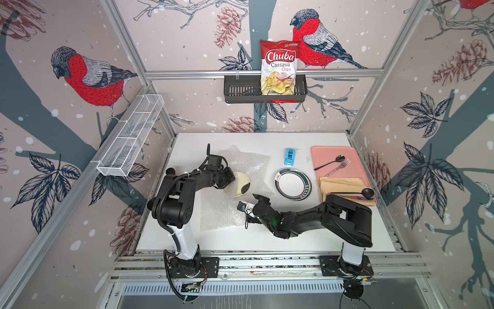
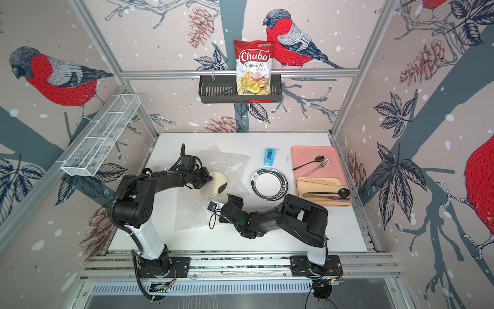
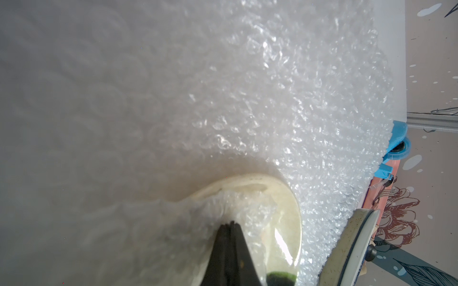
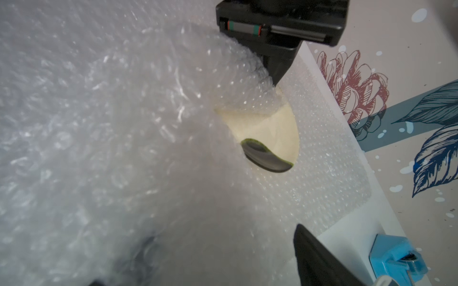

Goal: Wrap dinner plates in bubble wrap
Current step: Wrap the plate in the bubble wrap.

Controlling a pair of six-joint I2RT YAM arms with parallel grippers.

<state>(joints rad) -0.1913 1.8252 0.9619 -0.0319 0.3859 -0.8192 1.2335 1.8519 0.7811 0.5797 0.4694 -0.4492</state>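
L claw [image 3: 231, 224] is shut tight, pinching a bunched fold of bubble wrap [image 1: 250, 164] right over the cream fish plate [image 1: 242, 184]. The plate sits on the wrap, left-centre of the desk [image 1: 294, 232]. The raised fold covers the side toward the L arm; the rest, incl. the dark fish mark, is bare. More wrap lies crinkled toward the desk's front edge.

R claw [image 1: 258, 198] stands wide, jaws well apart, gripping nothing visible. It's just beside the plate's front-right edge, at the wrap's border. In the R wrist view wrap billows in front of one finger, while the other finger [image 4: 314, 255] shows clear.

2nd plate [image 1: 292, 184], w/ a dark banded rim, lies bare on the desk, apart from the wrap, btw it and the pink tray [image 1: 334, 152]. A small blue gadget [image 1: 289, 156] sits just behind that plate. The tray carries a spoon [image 1: 330, 161] and a fork [image 1: 339, 166]. A folded tan cloth [image 1: 344, 184] lies at its front w/ a dark ladle [image 1: 358, 192] on top. A chips bag [image 1: 279, 67] stands in the black basket [image 1: 240, 91] on the back wall.
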